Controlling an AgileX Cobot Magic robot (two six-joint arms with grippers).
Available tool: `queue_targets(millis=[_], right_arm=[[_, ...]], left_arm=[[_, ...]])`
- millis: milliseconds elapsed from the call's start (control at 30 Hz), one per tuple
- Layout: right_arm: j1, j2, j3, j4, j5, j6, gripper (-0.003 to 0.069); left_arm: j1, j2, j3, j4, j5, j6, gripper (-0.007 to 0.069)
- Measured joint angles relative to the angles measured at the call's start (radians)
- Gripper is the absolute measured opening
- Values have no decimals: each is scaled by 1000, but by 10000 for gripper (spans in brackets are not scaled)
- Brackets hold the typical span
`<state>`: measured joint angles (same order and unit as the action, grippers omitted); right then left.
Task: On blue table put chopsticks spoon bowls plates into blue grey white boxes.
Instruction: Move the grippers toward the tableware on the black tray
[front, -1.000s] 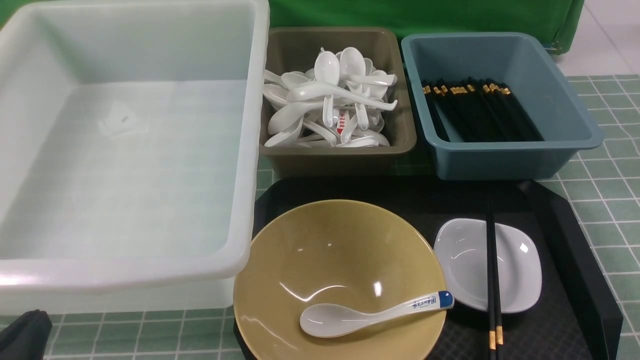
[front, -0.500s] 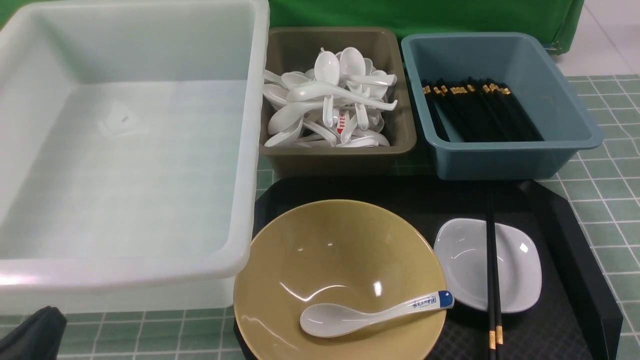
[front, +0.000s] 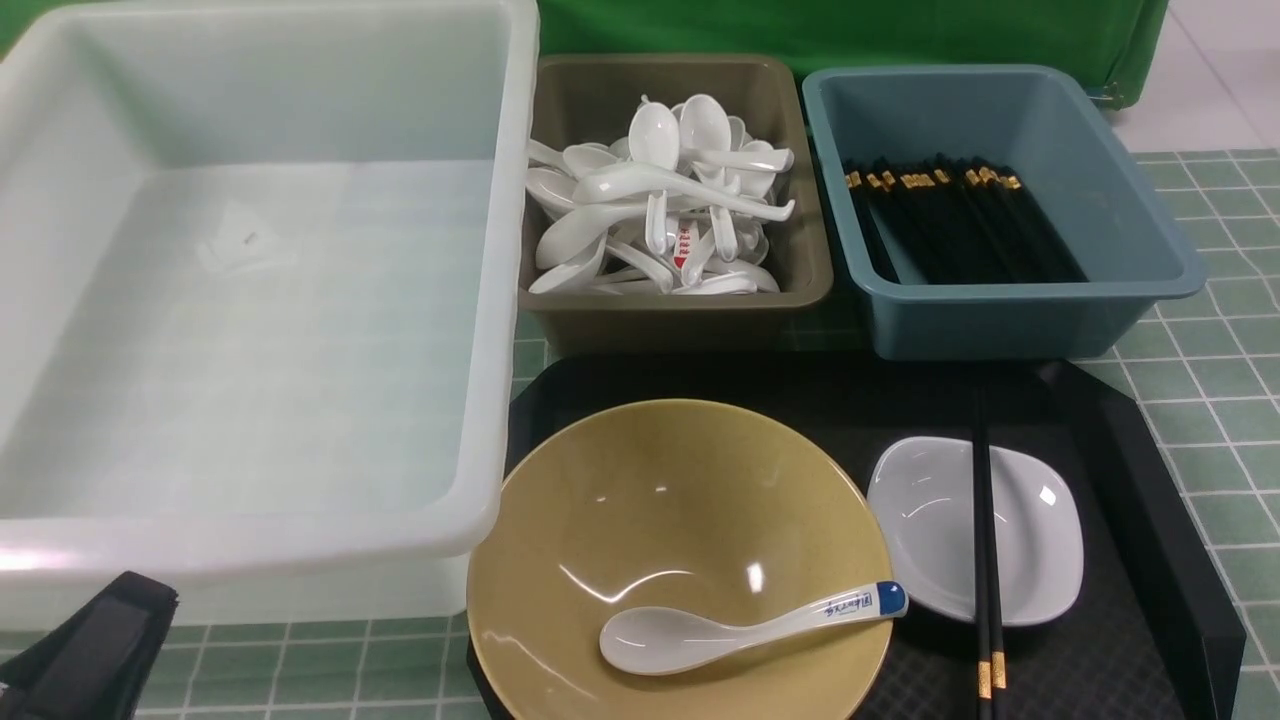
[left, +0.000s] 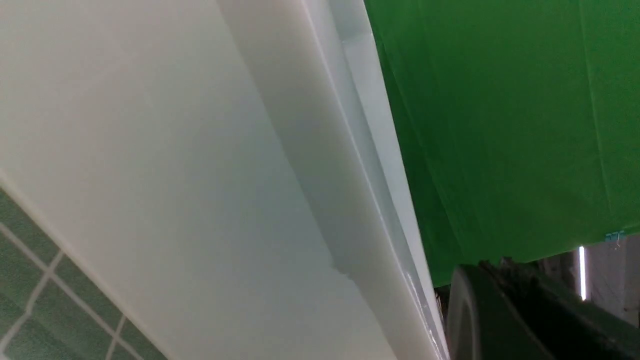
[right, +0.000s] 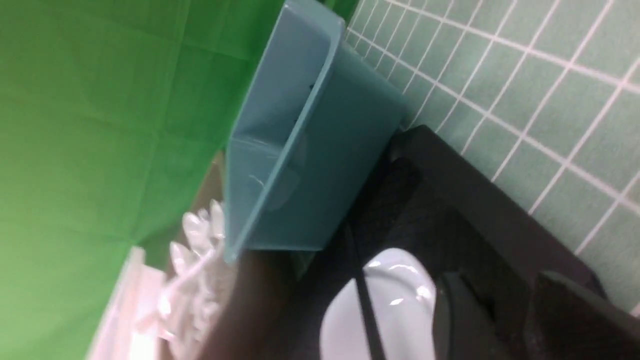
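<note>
A yellow bowl (front: 650, 520) sits on the black tray (front: 1130, 470) with a white spoon (front: 740, 630) lying in it. Beside it is a small white plate (front: 930, 520) with black chopsticks (front: 985, 540) lying across it. The big white box (front: 250, 300) is empty. The grey box (front: 680, 310) holds several white spoons, and the blue box (front: 1010, 320) holds black chopsticks. My left gripper (front: 95, 660) shows at the near left corner, beside the white box's outer wall (left: 175, 175); its jaws are unclear. My right gripper (right: 505, 320) is open and empty over the tray, near the white plate (right: 390, 300).
Green tiled cloth (front: 1200, 250) covers the table. A green backdrop (front: 850, 30) stands behind the boxes. The grey and blue boxes stand close together behind the tray, the white box to its left, and the white box's near wall is right in front of my left gripper.
My left gripper has come up and to the right into the front view's near left corner. My right gripper has turned. Nothing else has moved.
</note>
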<state>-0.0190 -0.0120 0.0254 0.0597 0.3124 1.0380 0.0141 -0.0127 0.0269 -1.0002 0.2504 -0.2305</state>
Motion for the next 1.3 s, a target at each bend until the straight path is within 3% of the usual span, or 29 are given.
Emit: queue_targets(millis=[100,200,367,400,533,633,867,967,1067,1200,1300], right_arm=[[4,0,0,27,-14,-99,237],[45,6,-95,50,23,-366,211],[119,221,-363,50,194,-742,57],[119,221,-375,50,194,-742,57],[137,535,-631,51,446,-1027,36],[141,731,-782,49,633,-1167,36],[250,1023,-946,46,794,-1248,36],[334,1138,-968,43,790,-1228,37],[405,1266,-970,30,717,-1146,40],[415,1401,-970,18,602,-1045,71],[410,1458,-970,11,558,-997,125]], left_arm=[[0,0,-20,4,21,44,-12],[0,0,-163,67,94,224,-12],[0,173,-398,296,244,312,-12],[0,198,-418,319,252,312,-12],[0,464,-634,544,468,317,-12],[0,608,-760,638,612,357,-12],[-34,861,-959,685,715,545,-12],[-143,970,-1030,681,734,608,-12],[-330,1091,-1110,723,747,626,-12],[-534,1202,-1191,815,738,609,-12],[-602,1236,-1212,850,724,595,-12]])
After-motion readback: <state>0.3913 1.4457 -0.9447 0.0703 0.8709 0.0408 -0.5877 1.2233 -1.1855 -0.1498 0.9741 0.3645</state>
